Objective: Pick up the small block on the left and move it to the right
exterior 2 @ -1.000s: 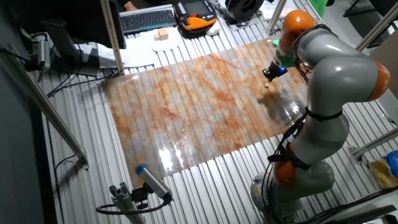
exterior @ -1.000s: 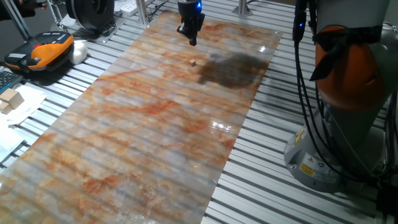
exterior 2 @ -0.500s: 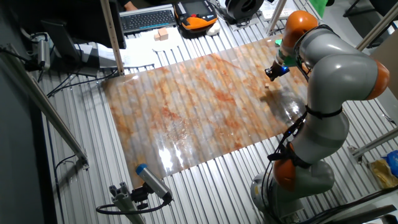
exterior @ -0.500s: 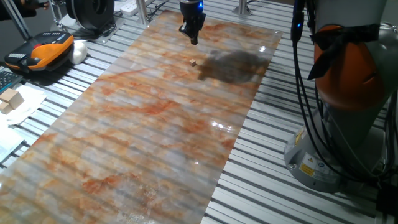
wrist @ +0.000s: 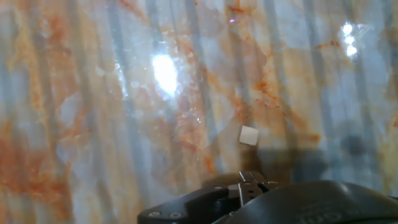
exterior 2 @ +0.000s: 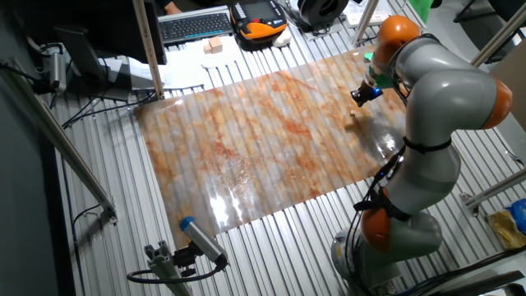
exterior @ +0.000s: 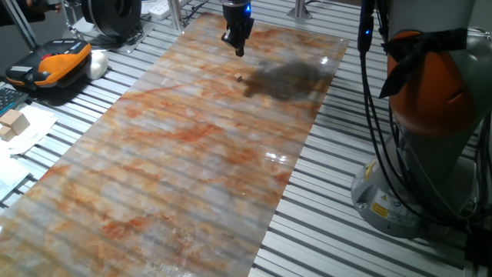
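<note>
The small block (exterior: 239,78) lies free on the marbled sheet (exterior: 192,154), below and apart from the raised gripper (exterior: 238,51). The claw is shut. The cube being tiny, an off-centre descent could knock it aside.

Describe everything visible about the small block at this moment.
The small block is a tiny pale cube, wood by its look, with plain faces that read off-white in the hand view and light tan in the fixed views. It sits flat on the glossy orange-and-grey marbled sheet, beside a dark shadow patch. Nothing but the sheet touches it. The gripper hangs above and apart from it. In the other fixed view the block is barely a speck, so no grain or marks can be made out.
</note>
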`<state>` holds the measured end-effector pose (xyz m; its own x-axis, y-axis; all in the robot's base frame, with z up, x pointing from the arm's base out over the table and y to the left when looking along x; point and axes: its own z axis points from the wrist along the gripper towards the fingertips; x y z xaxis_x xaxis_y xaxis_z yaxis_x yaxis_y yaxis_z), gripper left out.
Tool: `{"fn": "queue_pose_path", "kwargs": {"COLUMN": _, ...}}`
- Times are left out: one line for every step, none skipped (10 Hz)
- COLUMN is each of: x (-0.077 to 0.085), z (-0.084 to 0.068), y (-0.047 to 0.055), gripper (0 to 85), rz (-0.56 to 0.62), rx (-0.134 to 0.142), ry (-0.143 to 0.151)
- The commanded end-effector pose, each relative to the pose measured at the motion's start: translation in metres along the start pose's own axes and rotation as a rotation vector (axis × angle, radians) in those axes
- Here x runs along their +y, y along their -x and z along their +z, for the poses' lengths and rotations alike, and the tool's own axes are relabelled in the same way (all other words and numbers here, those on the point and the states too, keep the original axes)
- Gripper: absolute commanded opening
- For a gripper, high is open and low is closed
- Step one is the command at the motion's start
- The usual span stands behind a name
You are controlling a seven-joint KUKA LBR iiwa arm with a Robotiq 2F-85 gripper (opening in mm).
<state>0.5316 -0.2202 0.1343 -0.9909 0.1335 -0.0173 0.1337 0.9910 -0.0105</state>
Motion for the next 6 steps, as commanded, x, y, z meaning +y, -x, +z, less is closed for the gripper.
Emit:
{"fn": "queue_pose_path", "kwargs": {"x": -0.003, "z": 0.002, "y": 0.002, "gripper": 0.0, "rz": -0.003, "rx": 0.001, "ry": 0.003}}
{"fn": "queue_pose_path", "kwargs": {"x": -0.004, "z": 0.005, "y": 0.004, "gripper": 0.0, "rz": -0.006, "rx": -0.004, "ry": 0.005}}
{"fn": "queue_pose_path", "kwargs": {"x": -0.005, "z": 0.008, "y": 0.007, "gripper": 0.0, "rz": -0.007, "rx": -0.008, "ry": 0.005}}
{"fn": "queue_pose_path", "kwargs": {"x": -0.007, "z": 0.011, "y": 0.009, "gripper": 0.0, "rz": -0.009, "rx": -0.009, "ry": 0.009}}
{"fn": "queue_pose_path", "kwargs": {"x": -0.008, "z": 0.013, "y": 0.010, "gripper": 0.0, "rz": -0.010, "rx": -0.012, "ry": 0.011}}
{"fn": "queue_pose_path", "kwargs": {"x": -0.009, "z": 0.015, "y": 0.011, "gripper": 0.0, "rz": -0.010, "rx": -0.012, "ry": 0.013}}
